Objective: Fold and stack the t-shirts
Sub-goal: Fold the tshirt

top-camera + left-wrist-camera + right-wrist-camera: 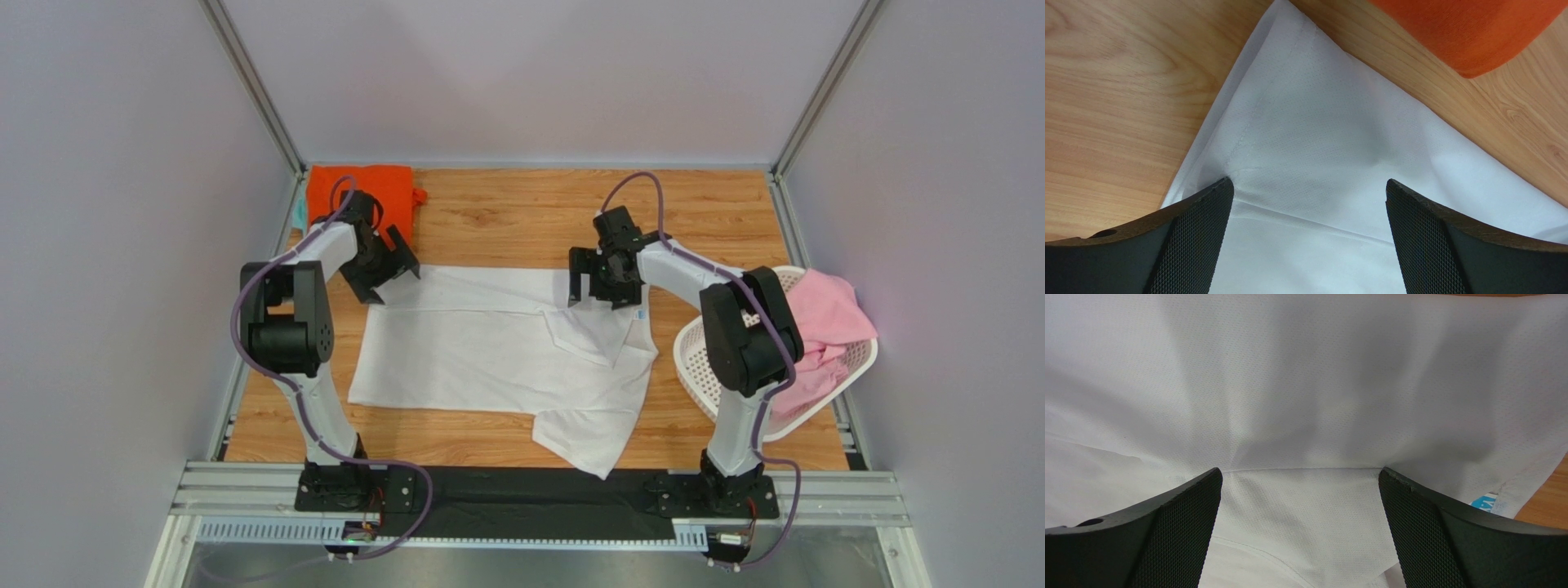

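The white t-shirt [478, 349] is lying spread across the middle of the bench [515, 214]. The folded orange t-shirt [368, 190] is sitting at the far left corner, and the pink t-shirt [822, 312] is draping over the laundry basket [699, 361] on the right. The left claw [1309, 184] is hanging, fingers apart, over the white shirt's far left corner, and the right claw [1299, 471], likewise spread and gripping nothing, is hanging over its far right edge.

Left gripper [1309, 239] agape over white t-shirt [1321, 153] — orange t-shirt [1468, 30] beyond
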Motion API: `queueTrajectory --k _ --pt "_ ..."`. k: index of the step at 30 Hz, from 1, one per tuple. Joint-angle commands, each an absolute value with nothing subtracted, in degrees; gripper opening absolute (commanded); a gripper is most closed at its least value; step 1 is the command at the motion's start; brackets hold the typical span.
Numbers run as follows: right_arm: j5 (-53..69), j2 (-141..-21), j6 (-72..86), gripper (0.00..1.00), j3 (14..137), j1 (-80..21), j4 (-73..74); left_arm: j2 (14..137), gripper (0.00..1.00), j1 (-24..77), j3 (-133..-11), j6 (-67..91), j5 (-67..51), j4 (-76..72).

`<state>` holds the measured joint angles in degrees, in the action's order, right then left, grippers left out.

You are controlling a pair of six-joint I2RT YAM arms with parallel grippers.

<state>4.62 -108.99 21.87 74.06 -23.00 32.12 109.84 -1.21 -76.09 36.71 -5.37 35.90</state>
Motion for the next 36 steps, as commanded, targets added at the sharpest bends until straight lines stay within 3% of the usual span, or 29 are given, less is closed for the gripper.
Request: queueTrajectory --k 1,7,15,21,25,36 --pt "3.87 -107.33 20.04 1.0 76.46 -22.59 32.17 107.94 1.0 -1.06 -79.89 35.33 -3.95 38.49" --pt "6.85 -96.44 20.82 1.0 70.68 -23.11 30.24 94.15 1.0 -0.97 -73.32 37.08 -2.03 40.43" --pt "5.37 -75.7 24.34 1.0 57.49 -23.38 28.39 63.34 1.0 -0.7 -44.41 50.16 6.58 47.27" --pt "4.66 -69.17 26.01 1.0 51.68 -23.47 26.9 48.27 1.0 -0.7 -30.77 58.26 9.76 53.18" --pt "4.57 -69.61 25.66 1.0 51.59 -23.38 27.07 48.16 0.99 -0.7 -27.6 60.38 10.37 52.82" --pt "4.92 -69.35 24.7 1.0 50.63 -23.38 27.16 58.26 0.66 -1.84 -27.95 60.11 13.27 47.02"
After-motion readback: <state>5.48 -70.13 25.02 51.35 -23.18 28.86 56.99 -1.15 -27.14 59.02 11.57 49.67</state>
